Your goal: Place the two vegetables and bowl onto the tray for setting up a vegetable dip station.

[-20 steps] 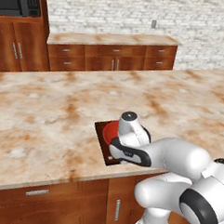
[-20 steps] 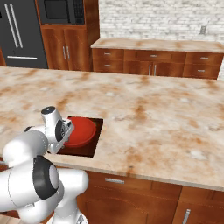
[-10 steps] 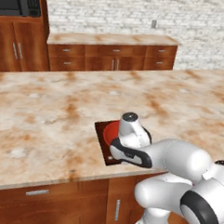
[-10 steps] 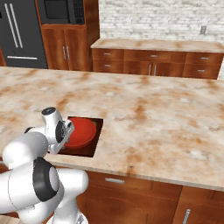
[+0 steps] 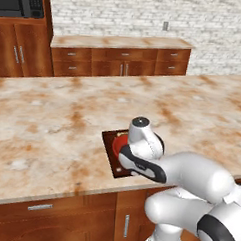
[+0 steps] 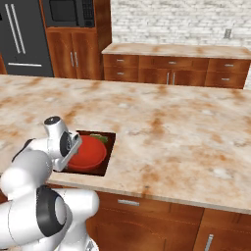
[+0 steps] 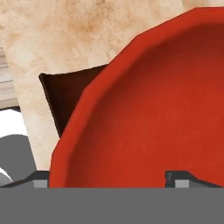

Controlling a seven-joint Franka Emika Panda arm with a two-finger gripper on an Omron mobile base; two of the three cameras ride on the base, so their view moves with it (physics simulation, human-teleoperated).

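Spanning the kitchen, a marbled beige counter (image 6: 162, 132) meets wooden cabinets (image 6: 171, 71).

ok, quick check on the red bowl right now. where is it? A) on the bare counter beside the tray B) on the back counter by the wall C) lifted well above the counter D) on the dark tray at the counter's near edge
D: the right base view shows the red bowl sitting on the dark tray at the counter's near edge.
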